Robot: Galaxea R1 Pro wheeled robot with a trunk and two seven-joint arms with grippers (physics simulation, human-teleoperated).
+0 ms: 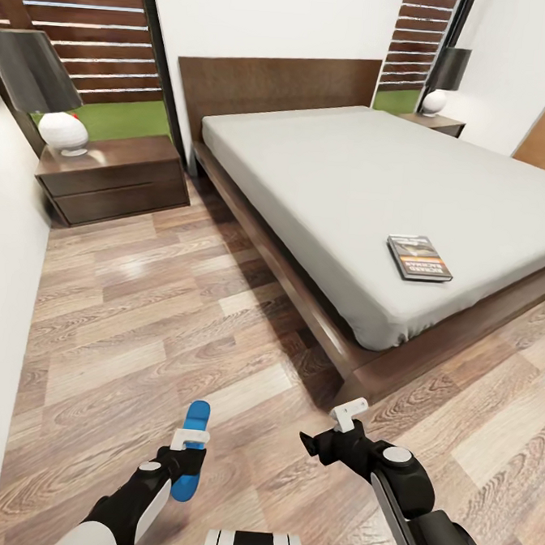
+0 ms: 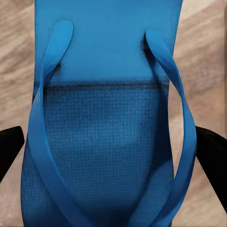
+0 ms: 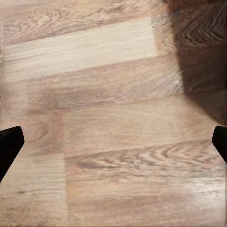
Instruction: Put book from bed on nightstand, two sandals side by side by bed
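Sandal (image 1: 192, 450) sits in the left gripper (image 1: 187, 449), low in the head view at about 7 o'clock from the bed's near corner, above bare floor (image 1: 138, 328). Left wrist view: blue sole (image 2: 109, 142) and both straps fill the space between the two dark fingertips at the frame edges, so the jaws look clamped on it; actual contact is hidden.

Long axis: runs roughly 12-to-6 in the head view, leaning slightly toward 1 o'clock, rounded end away from the robot. Whether it hangs level or tipped I cannot tell.

Only one sandal seen. Book (image 1: 419, 257) lies flat on the mattress near the foot edge of the bed (image 1: 329, 163), long axis about 11-to-5, untouched.

Right gripper (image 1: 339, 427) is at 5 o'clock from the bed corner, over plank floor (image 3: 113, 118); fingertips spread to the frame edges, wide, nothing between them.

Nightstand (image 1: 117, 176) with lamp (image 1: 57, 95) sits at 10 o'clock by the headboard; a second one (image 1: 433, 121) at 1 o'clock past the far side.

Step in hand, as I judge it: carrying the first sandal to its spot beside the bed. Next move calls for lowering it sole-down onto the floor just beside the frame, parallel to the bed edge, leaving room alongside for its pair.
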